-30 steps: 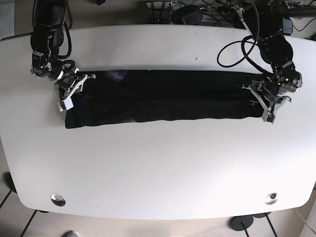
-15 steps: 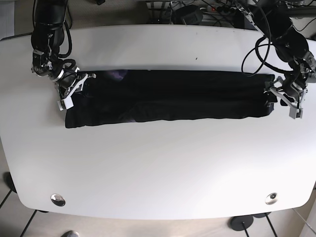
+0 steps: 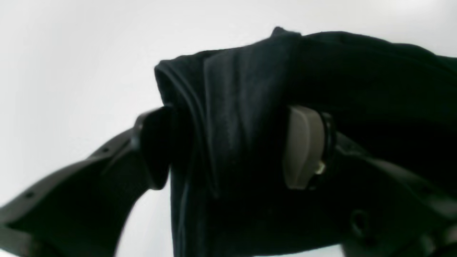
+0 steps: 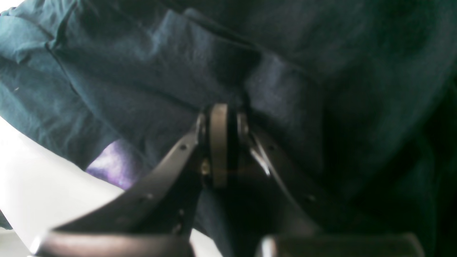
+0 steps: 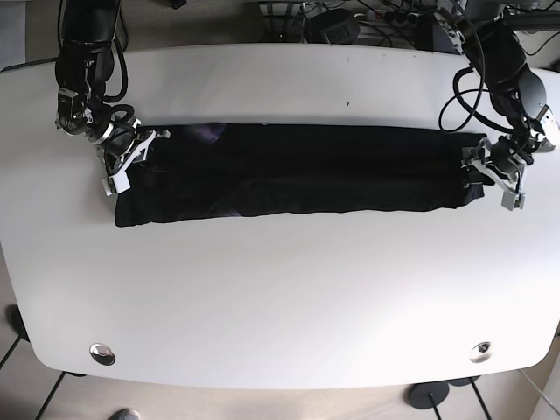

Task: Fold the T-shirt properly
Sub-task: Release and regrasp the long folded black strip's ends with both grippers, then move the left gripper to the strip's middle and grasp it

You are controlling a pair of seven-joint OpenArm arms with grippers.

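Gripping unmarked black T-shirt [image 5: 297,171]: right tool.

Left hand [image 5: 494,174]: at the base view's right edge, fingers closing on bunched dark cloth.
Right hand [image 5: 129,157]: upper left, fingers pinched together on fabric.

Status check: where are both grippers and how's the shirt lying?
Left gripper closing on T-shirt end. Right gripper shut on opposite end. Shirt a long band on table. Nothing in the way.

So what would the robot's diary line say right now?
left gripper: closing on T-shirt end | right gripper: shut on T-shirt | shirt: long band on table
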